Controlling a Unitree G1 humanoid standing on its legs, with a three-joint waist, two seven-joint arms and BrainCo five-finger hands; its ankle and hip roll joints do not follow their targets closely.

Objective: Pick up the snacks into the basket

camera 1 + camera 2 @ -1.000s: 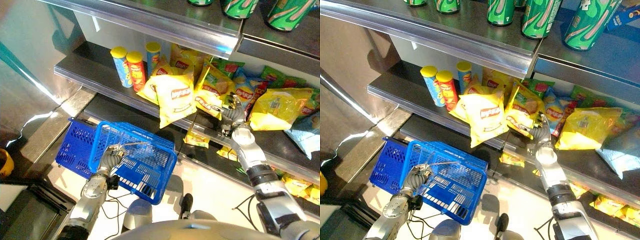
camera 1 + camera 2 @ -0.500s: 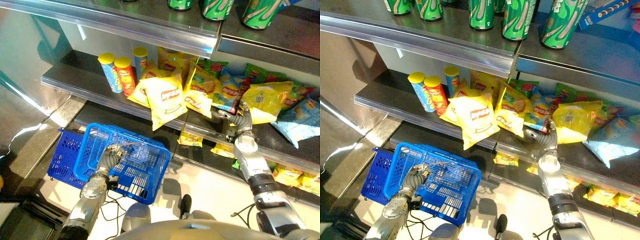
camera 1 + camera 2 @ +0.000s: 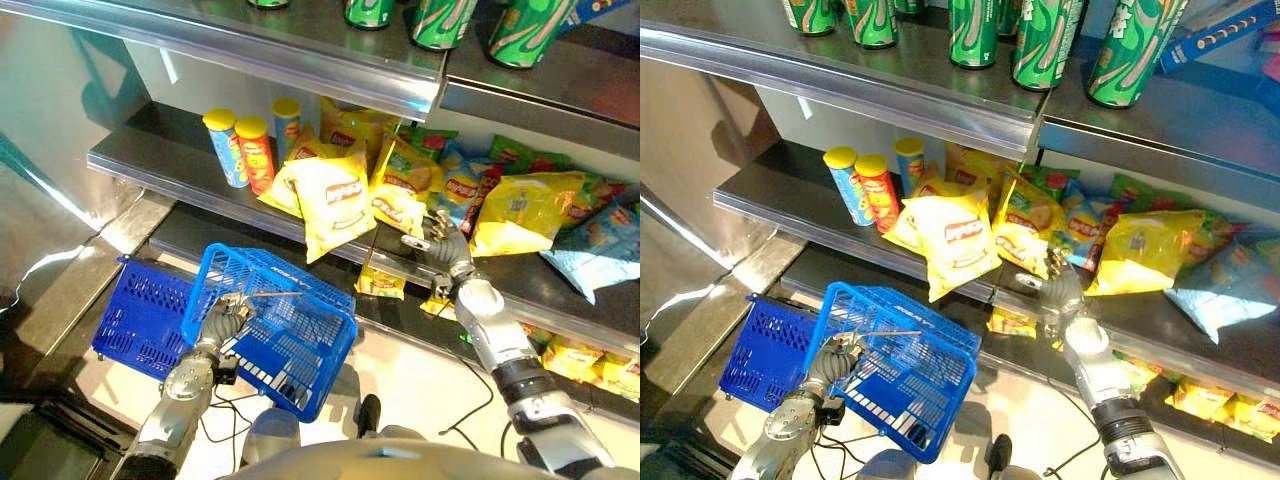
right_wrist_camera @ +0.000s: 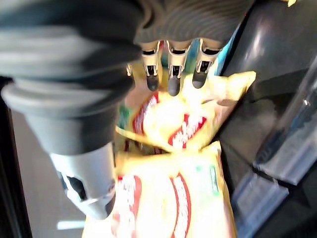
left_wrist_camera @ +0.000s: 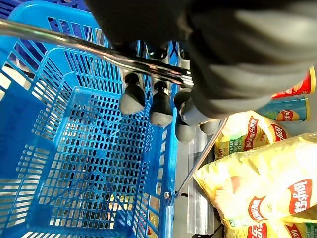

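Blue basket (image 3: pixel 285 330), lower centre: left hand (image 3: pixel 226 320) curled round its wire handle (image 5: pixel 99 49). Right hand (image 3: pixel 443 247) spread, at yellow snack bags (image 3: pixel 390 195), centre shelf (image 3: pixel 170 165).

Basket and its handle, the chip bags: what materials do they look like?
Basket: glossy blue plastic, judging by the moulded lattice walls. Handle: thin bare metal wire, silver and shiny, held by the left hand. Chip bags: crinkled glossy film, probably plastic or foil.

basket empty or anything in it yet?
Empty. The left wrist view shows bare blue mesh inside the basket; the left hand holds its handle, and the chip bags are on the shelf.
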